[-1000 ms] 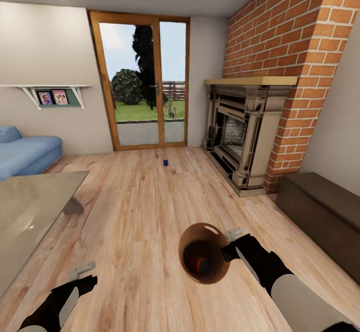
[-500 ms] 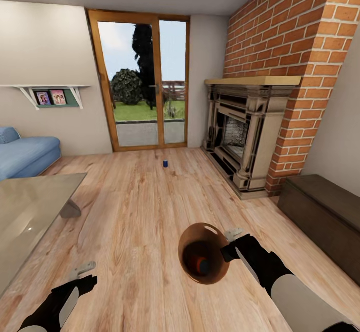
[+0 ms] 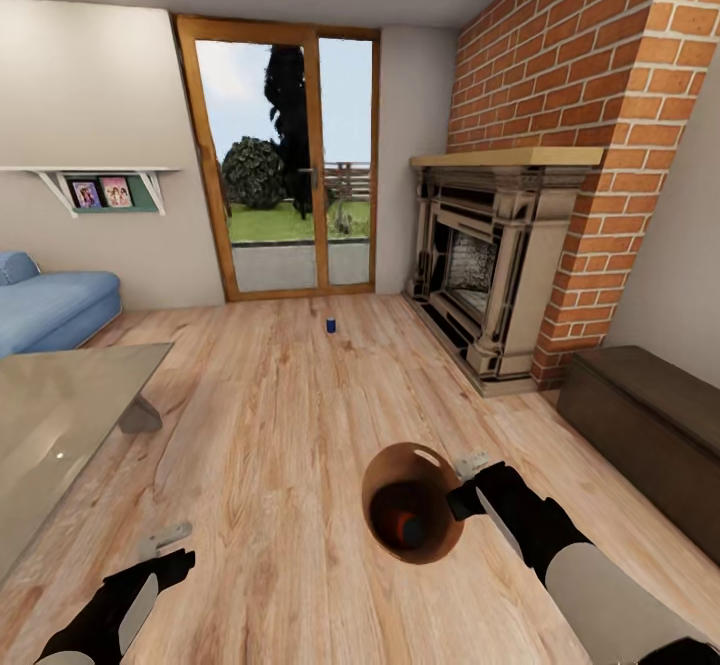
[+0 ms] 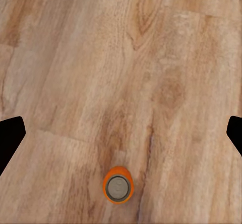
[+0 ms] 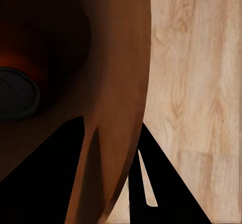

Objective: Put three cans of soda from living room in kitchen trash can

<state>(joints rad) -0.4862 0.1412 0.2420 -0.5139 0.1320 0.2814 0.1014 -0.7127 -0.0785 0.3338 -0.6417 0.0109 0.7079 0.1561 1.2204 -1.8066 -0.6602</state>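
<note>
My right gripper [image 3: 463, 491] is shut on the rim of the tash can [image 3: 413, 501], holding it above the wood floor with its mouth tipped toward the head camera. An orange can of soda [image 3: 409, 529] lies inside it; the right wrist view shows that can's grey top [image 5: 14, 94] deep in the copper-brown inside, with the fingers [image 5: 161, 183] straddling the wall [image 5: 118, 82]. A dark blue can of soda [image 3: 330, 324] stands far ahead near the glass door. My left gripper [image 3: 166, 543] is open, over another orange can of soda [image 4: 118, 187] standing upright on the floor.
A glass-topped table [image 3: 60, 415] fills the left foreground, with a blue sofa [image 3: 50, 305] behind it. The ornate fireplace [image 3: 480, 275] and brick chimney [image 3: 600, 65] stand at the right, then a long dark bench [image 3: 650, 425]. A glass door [image 3: 290, 165] closes the far wall.
The whole head view has drifted slightly. The tash can and my right gripper sit a little higher and further right in it. The left arm looks unmoved.
</note>
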